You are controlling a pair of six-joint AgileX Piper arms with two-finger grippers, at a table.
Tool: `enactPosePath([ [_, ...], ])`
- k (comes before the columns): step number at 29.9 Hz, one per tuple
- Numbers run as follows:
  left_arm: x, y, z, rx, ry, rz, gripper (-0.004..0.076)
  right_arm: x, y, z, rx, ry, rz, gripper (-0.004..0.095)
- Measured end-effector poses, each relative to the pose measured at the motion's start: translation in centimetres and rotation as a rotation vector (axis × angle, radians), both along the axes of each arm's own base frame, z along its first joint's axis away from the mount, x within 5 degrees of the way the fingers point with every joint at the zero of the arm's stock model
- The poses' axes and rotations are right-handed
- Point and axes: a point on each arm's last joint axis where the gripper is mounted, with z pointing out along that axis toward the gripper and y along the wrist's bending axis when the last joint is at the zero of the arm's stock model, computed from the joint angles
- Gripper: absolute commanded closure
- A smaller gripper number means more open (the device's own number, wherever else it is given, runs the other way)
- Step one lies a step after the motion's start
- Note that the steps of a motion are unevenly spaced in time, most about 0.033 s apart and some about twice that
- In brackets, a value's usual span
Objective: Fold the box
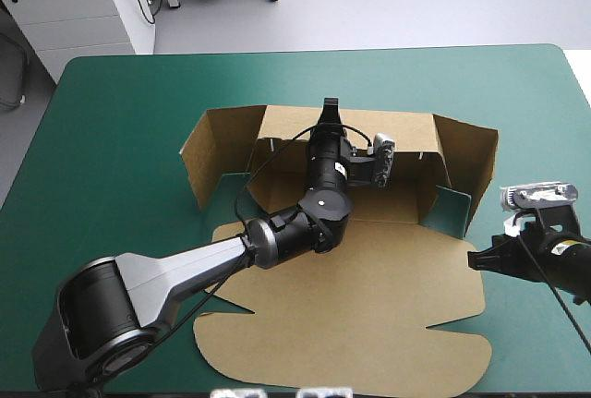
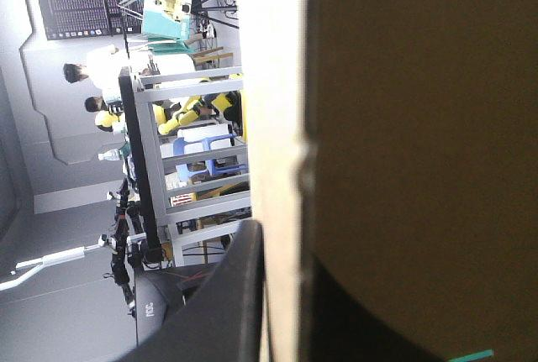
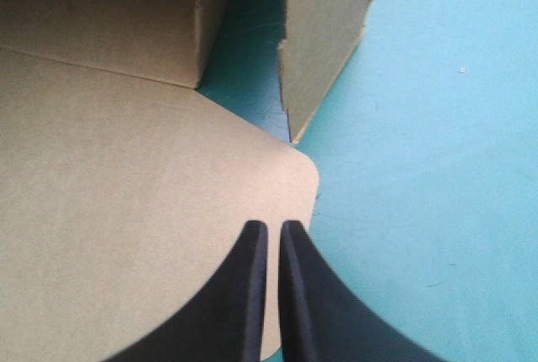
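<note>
At the back wall (image 1: pixel 406 130), left pincer (image 1: pixel 330 106) clamps the box (image 1: pixel 369 296); right pincer (image 3: pixel 273 228) closed, empty.

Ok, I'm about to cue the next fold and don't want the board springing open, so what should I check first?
1. Left hand shut on the raised back wall of the brown cardboard box: ok.
2. Left side wall and right side wall standing: ok.
3. Side walls tucked against the back wall: not ok, both splay outward.
4. Right hand holding the flat rounded lid: not ok, it is shut and empty above the lid's corner.
5. Lid lying flat on the teal-green table cover: ok.
</note>
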Motion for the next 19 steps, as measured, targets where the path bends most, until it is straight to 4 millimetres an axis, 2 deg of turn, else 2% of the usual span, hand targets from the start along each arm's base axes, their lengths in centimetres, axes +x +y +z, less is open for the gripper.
enactPosePath([
  [5, 0.0, 0.0, 0.0, 0.000, 0.000, 0.000, 0.0731, 0.1, -0.1, 0.5, 0.017, -0.045, -0.039, 0.0922],
  [10, 0.0, 0.0, 0.0, 0.000, 0.000, -0.001, 0.0731, 0.9, -0.1, 3.0, 0.031, -0.162, -0.054, 0.0922],
  [14, 0.0, 0.0, 0.0, -0.001, 0.001, -0.003, 0.0731, 2.7, -0.3, 5.7, 0.029, -0.213, -0.047, 0.0922],
  [19, 0.0, 0.0, 0.0, -0.001, 0.001, -0.004, 0.0731, 6.5, -0.9, 8.5, 0.026, -0.236, -0.039, 0.0922],
])
